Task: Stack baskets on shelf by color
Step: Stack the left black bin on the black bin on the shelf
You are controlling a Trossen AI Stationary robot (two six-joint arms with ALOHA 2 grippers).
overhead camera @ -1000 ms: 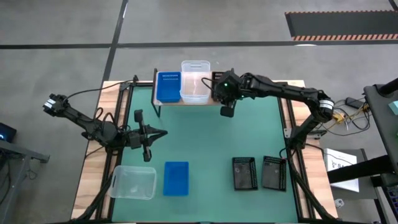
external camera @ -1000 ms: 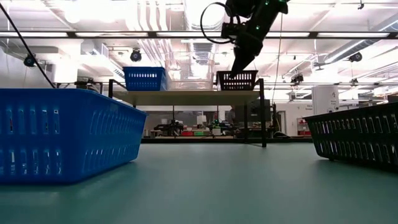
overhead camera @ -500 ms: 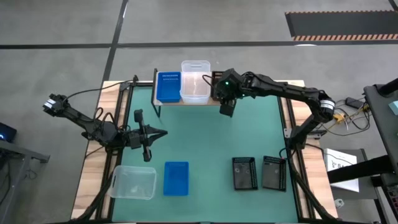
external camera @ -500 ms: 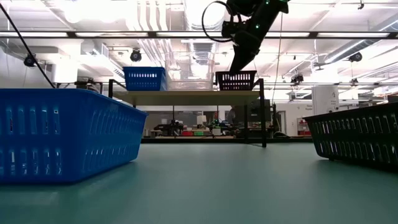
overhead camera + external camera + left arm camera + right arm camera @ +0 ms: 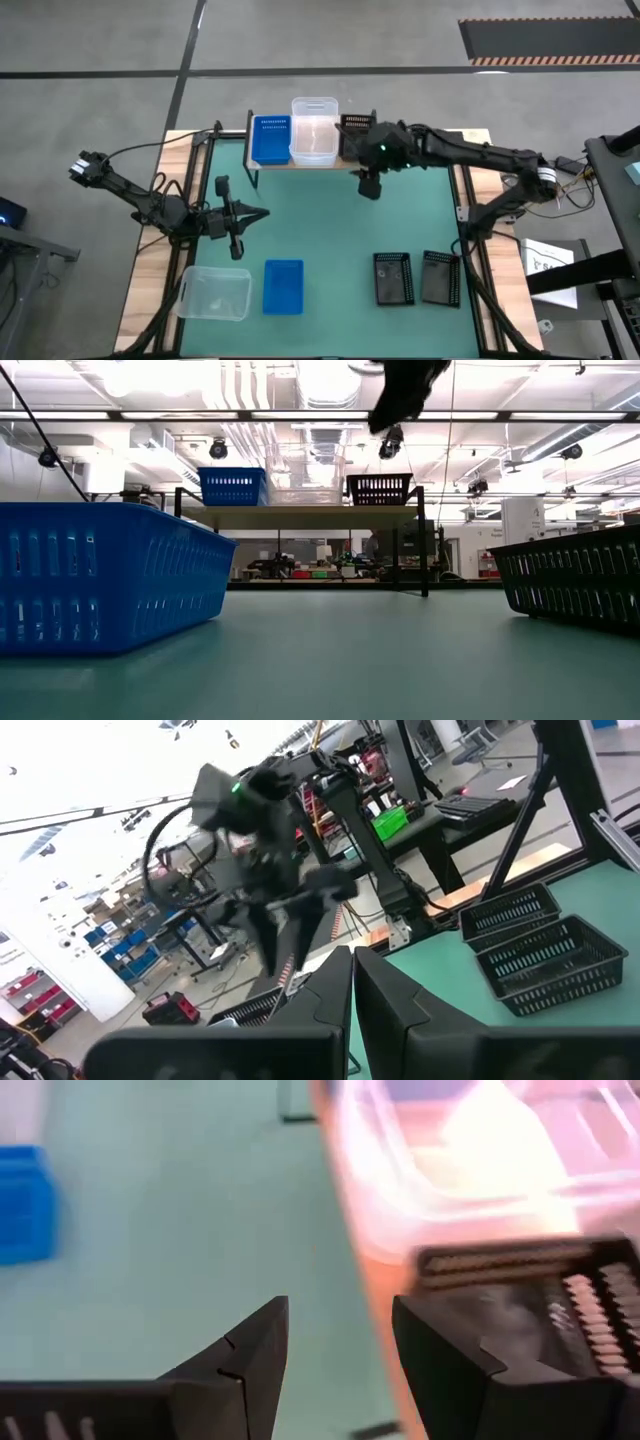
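On the shelf (image 5: 322, 168) at the table's far edge stand a blue basket (image 5: 269, 141), a clear basket (image 5: 314, 131) and a black basket (image 5: 357, 124), side by side on their bottoms. My right gripper (image 5: 370, 184) hangs open just off the shelf's near edge, in front of the black basket (image 5: 575, 1295) and above it (image 5: 382, 422), with nothing between its fingers. My left gripper (image 5: 233, 218) waits shut over the table's left middle. A clear basket (image 5: 215, 293), a blue basket (image 5: 283, 286) and two black baskets (image 5: 393, 277) (image 5: 440, 277) rest on the table near its front edge.
The shelf's black legs (image 5: 424, 550) stand on the green table top (image 5: 330, 220), whose middle lies bare. In the low view the near blue basket (image 5: 100, 575) and a black basket (image 5: 580, 580) fill the picture's sides. Workshop racks and benches show beyond the table.
My right gripper has let go of the black basket, which stays on the shelf's right end. It has risen and drawn back a little toward the table's near edge.
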